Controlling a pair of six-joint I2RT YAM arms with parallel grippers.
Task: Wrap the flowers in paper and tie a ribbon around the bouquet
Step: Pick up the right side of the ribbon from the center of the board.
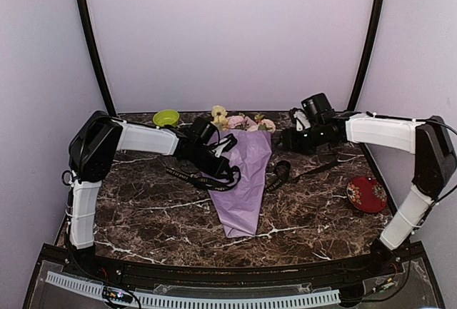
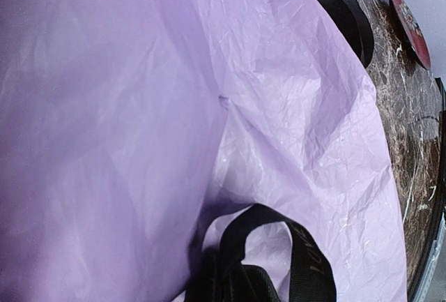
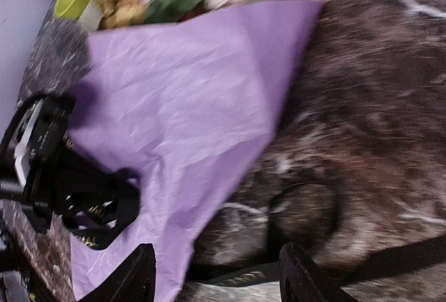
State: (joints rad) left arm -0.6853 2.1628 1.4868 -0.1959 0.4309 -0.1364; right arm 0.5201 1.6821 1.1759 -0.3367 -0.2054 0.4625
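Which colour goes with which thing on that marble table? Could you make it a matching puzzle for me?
Things:
1. paper
2. small bowl
3. round dish
4. ribbon

Colours:
a. black
b. lilac
c. red
d. lime green

Pairs: 1-b; 2-d; 3-c; 4-a

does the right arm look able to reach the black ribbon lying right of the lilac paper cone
probably yes: the open right gripper hovers near the black ribbon, with only marble table between them
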